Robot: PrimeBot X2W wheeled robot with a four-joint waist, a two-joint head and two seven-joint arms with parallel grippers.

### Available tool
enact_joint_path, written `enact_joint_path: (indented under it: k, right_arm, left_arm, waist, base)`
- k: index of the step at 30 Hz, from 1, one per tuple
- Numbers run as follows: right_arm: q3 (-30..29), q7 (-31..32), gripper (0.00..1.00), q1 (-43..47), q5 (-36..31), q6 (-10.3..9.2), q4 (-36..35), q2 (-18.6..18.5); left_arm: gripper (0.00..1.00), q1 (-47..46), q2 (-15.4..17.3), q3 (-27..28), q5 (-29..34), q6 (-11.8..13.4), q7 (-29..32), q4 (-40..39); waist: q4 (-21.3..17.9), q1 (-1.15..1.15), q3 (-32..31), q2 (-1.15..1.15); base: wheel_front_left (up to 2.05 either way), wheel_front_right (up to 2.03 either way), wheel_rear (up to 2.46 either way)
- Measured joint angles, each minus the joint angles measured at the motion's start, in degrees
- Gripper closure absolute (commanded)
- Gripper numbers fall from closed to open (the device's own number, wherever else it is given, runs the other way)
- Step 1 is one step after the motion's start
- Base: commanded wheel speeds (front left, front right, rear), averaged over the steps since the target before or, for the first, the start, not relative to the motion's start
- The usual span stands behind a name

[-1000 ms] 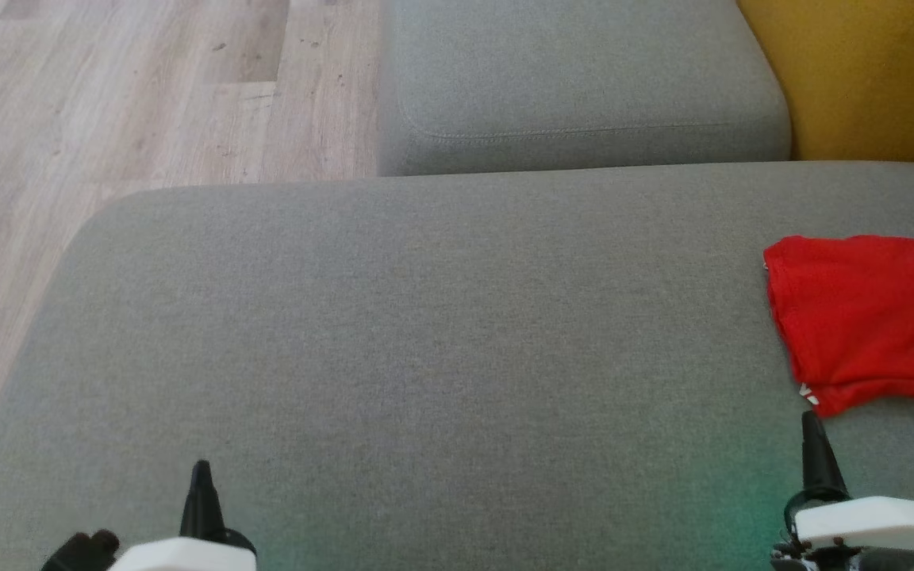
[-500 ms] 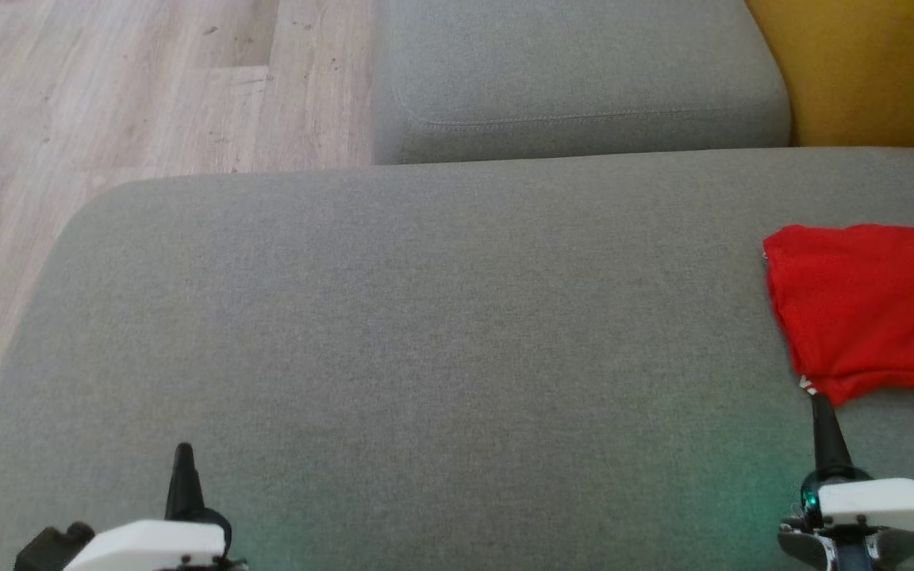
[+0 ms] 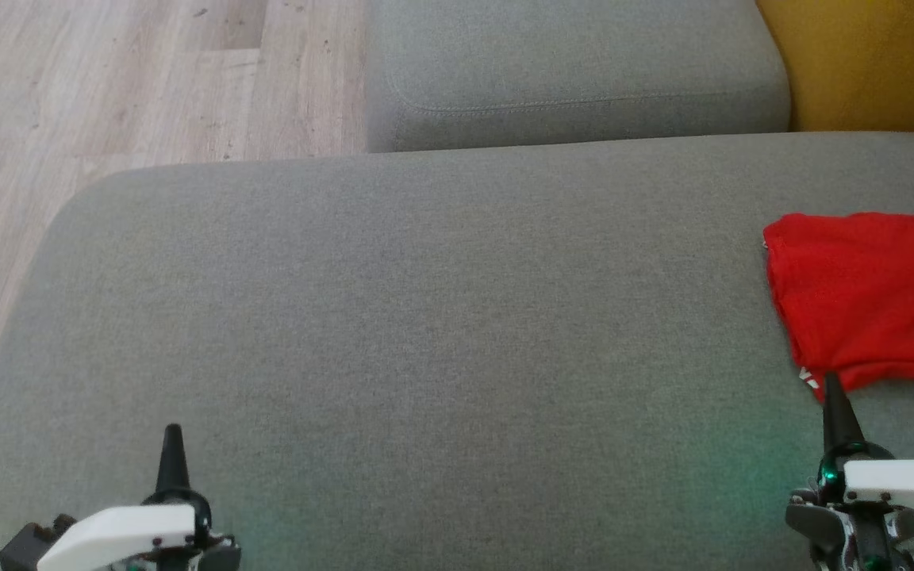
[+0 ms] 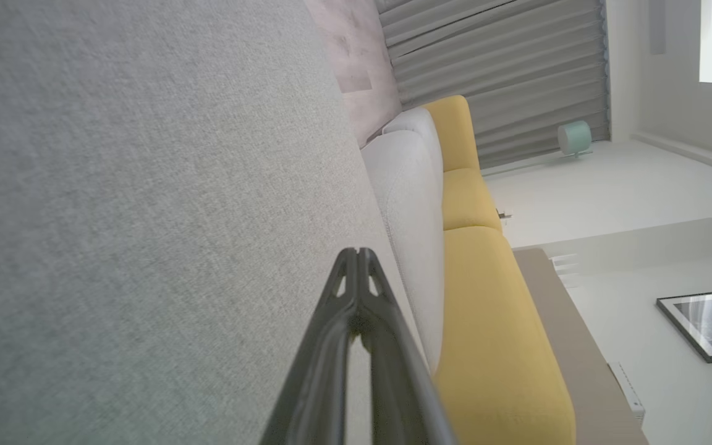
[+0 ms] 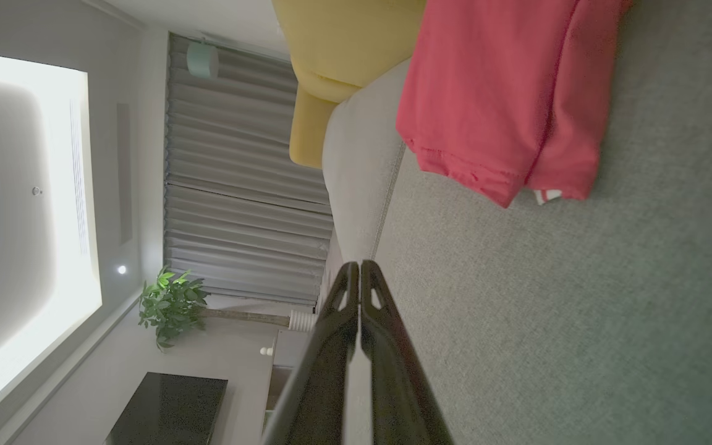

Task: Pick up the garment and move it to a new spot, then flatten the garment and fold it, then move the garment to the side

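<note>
Asker: Garment first. Where is it?
Looker: The red garment [image 3: 869, 297] lies on the big grey seat [image 3: 425, 333], far over on the robot's right. Part of it runs off the edge of the head view.
Asker: Flat or in a heap?
Looker: Not a heap. It lies in layers with quite straight edges. The right wrist view shows two folded ends side by side.
Asker: Is a gripper holding it?
Looker: No. The right gripper [image 3: 832, 390] is squeezed tight shut and holds nothing. Its tip is near the closest corner of the garment. In the right wrist view I see bare seat between tip and cloth, so I think they are apart.
Asker: And the other one?
Looker: The left gripper [image 3: 173, 434] is squeezed shut too and holds nothing. It hangs over bare seat, well apart from the garment.
Asker: So how much is done?
Looker: Most of it, I think. The garment looks folded and sits off to the side, with the middle of the seat bare. Picking up, smoothing and folding seem done.
Asker: What is left?
Looker: Maybe nothing, maybe one last push to the side. I can't tell if this is its last spot.
Asker: What's around the seat?
Looker: A smaller grey cushion [image 3: 576, 71] behind it, a yellow cushion [image 3: 869, 63] by that, and wood floor [image 3: 108, 87] on the left.
</note>
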Motion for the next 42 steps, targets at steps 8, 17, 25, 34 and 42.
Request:
enact_joint_path:
  k: [8,17,25,34,42]
  right_arm:
    - [-0.63,1.00,1.00,-1.08,5.30,0.00,-0.01,0.00]
    - [-1.31,2.56,1.00,-2.36,10.68,0.00,-0.20,0.00]
    - [-2.03,3.44,1.00,-3.89,14.52,0.00,-0.23,0.00]
    - [-2.04,3.44,1.00,-3.91,14.52,0.00,-0.23,0.00]
    - [-2.04,3.44,1.00,-3.91,14.52,0.00,-0.23,0.00]
  left_arm:
    - [1.00,-1.94,-0.03,1.64,-5.55,-1.30,1.08,0.04]
    - [1.00,-2.47,-0.13,3.33,-11.00,-2.26,2.53,0.08]
    - [1.00,-4.27,-0.26,3.88,-15.11,-3.26,3.52,0.10]
    - [1.00,-4.26,-0.45,4.61,-15.11,-3.26,3.53,0.10]
    - [1.00,-4.26,-0.53,4.89,-15.10,-3.26,3.59,0.10]
  waist:
    - [-0.24,0.00,0.76,0.00]
    - [-0.48,0.00,1.52,0.00]
    - [-0.63,0.00,2.01,0.00]
    - [-0.63,0.00,2.00,0.00]
    - [-0.63,0.00,2.00,0.00]
  base:
    - [0.00,0.00,0.00]
    - [0.00,0.00,0.00]
    - [0.00,0.00,0.00]
    - [0.00,0.00,0.00]
    - [0.00,0.00,0.00]
